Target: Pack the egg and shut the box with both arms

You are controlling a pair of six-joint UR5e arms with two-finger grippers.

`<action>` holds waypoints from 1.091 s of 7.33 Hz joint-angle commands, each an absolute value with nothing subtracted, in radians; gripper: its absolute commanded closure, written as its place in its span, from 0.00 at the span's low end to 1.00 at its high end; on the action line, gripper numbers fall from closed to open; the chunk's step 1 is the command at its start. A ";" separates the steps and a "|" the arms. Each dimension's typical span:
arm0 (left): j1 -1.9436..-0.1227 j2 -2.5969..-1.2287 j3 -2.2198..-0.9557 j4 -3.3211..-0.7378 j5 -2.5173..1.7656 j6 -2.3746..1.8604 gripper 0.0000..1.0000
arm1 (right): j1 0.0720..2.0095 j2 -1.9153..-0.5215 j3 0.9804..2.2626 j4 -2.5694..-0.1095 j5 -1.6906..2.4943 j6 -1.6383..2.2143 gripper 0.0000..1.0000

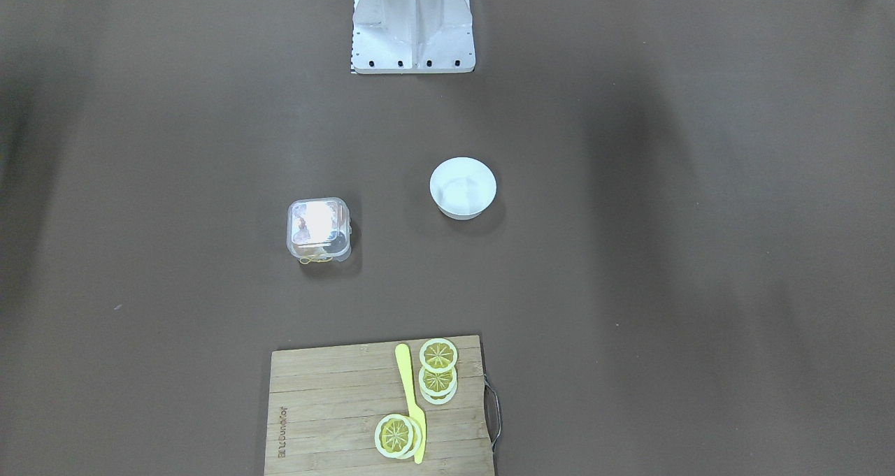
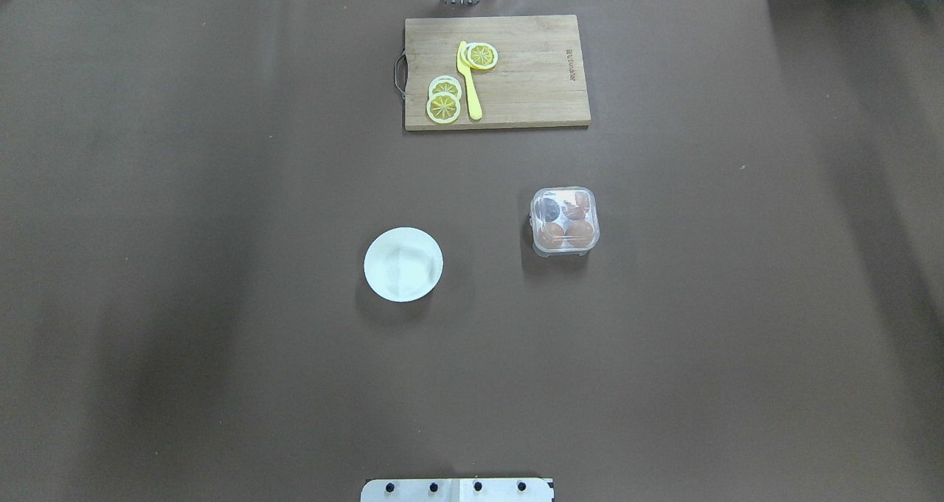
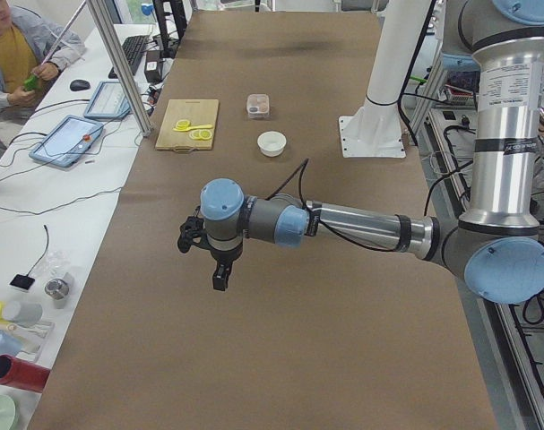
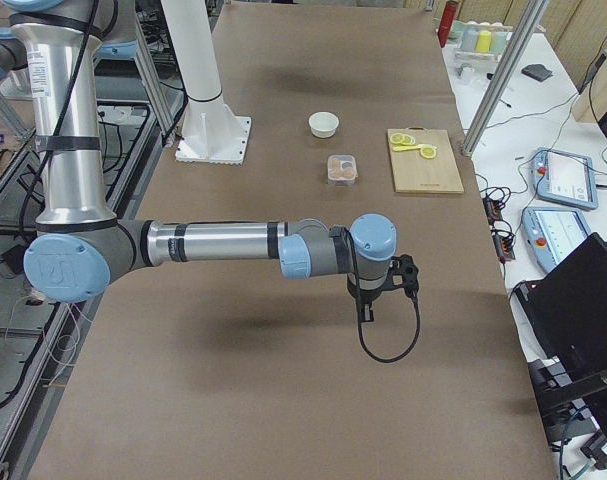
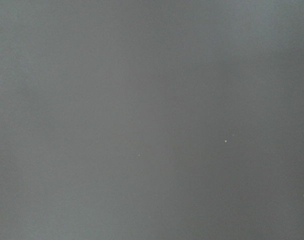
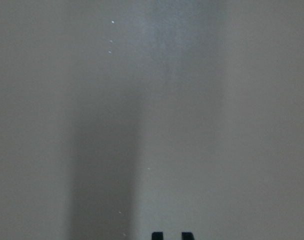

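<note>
The box [image 2: 565,222] is a small clear carton standing on the brown table with its lid down; it also shows in the front view [image 1: 319,229]. Light-brown eggs [image 2: 580,231] fill three of its cells and the fourth looks dark. Neither arm reaches into the overhead or front views. My left gripper [image 3: 220,279] hangs over bare table far from the box, and I cannot tell whether it is open or shut. My right gripper [image 4: 366,308] hangs over bare table at the other end. In its wrist view its two fingertips [image 6: 157,235] stand close together with nothing between them.
A round white bowl [image 2: 403,264] stands left of the box. A wooden cutting board [image 2: 516,74] at the far edge carries lemon slices [image 2: 443,107] and a yellow knife [image 2: 469,82]. The white stand [image 1: 412,22] is at the robot's side. An operator sits beside the table [image 3: 12,54].
</note>
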State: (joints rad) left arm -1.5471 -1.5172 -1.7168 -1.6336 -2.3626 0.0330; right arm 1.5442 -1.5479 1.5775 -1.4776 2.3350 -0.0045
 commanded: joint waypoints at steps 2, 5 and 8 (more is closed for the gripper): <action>-1.594 -1.468 -1.698 -1.632 -2.364 0.074 0.02 | 1.557 -1.557 1.560 -1.480 2.296 -0.044 0.00; -1.624 -1.448 -1.700 -1.635 -2.372 0.069 0.02 | 1.559 -1.560 1.557 -1.482 2.302 -0.067 0.00; -1.623 -1.453 -1.698 -1.635 -2.362 0.069 0.02 | 1.563 -1.566 1.555 -1.483 2.310 -0.069 0.00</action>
State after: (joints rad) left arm -1.6224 -1.4517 -1.6970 -1.6350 -2.3654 0.0691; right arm 1.5624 -1.5685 1.5548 -1.4794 2.3056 -0.0750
